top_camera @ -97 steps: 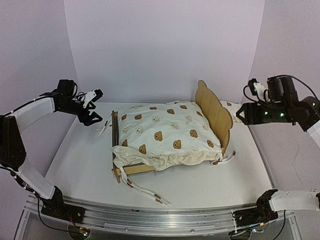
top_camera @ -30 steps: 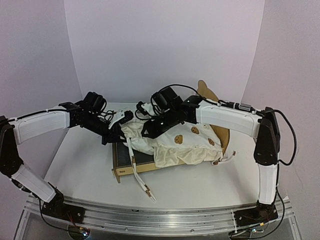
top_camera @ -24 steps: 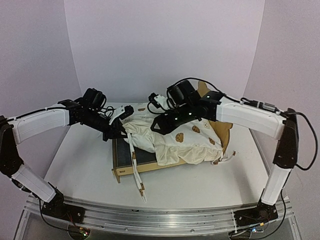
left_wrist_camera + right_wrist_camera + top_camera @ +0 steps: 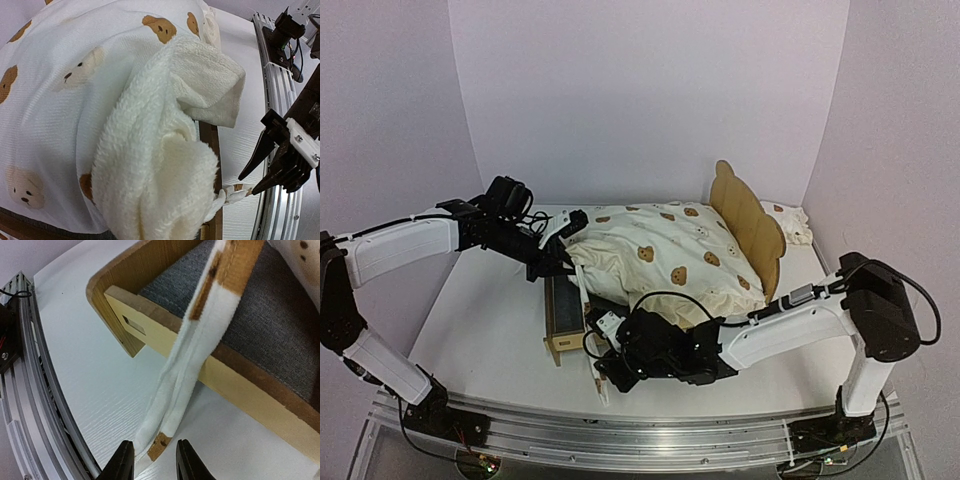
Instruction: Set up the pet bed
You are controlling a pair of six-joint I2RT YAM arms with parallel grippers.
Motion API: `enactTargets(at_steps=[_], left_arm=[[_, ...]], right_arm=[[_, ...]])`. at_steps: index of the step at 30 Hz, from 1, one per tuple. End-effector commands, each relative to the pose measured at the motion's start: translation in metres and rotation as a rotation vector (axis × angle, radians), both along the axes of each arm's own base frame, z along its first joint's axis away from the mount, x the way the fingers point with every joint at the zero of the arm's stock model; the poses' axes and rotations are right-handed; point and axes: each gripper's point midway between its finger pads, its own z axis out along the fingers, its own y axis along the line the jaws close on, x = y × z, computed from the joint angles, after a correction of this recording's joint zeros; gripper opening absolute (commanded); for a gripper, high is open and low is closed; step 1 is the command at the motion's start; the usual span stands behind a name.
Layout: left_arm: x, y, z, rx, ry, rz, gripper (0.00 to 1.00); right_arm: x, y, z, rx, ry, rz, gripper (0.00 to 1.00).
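One cushion is pinched by the left end effector, a tie string straddled by the spread right end effector.

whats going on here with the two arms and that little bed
The left gripper holds up a corner of the cushion, baring part of the grey base of the pet bed. The right gripper is low by the bed's near corner, open, with the end of a tie strap between its fingers, not gripped yet.

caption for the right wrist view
Open right gripper straddling the cream, brown-tipped tie strap draped over the light plywood pet bed
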Motion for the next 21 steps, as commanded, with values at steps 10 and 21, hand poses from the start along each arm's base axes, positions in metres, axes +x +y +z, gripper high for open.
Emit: enactTargets(at_steps=[10,21], left_arm=[[-0.001,-0.002,0.014,-0.042,-0.032,0.006,0.00],[-0.004,0.003,0.013,-0.017,-0.039,0.010,0.00]], right_arm=[[0.009,0.006,-0.034,-0.008,0.031,-0.093,0.31],[0.019,0.003,-0.004,0.002,-0.073,-0.062,0.00]])
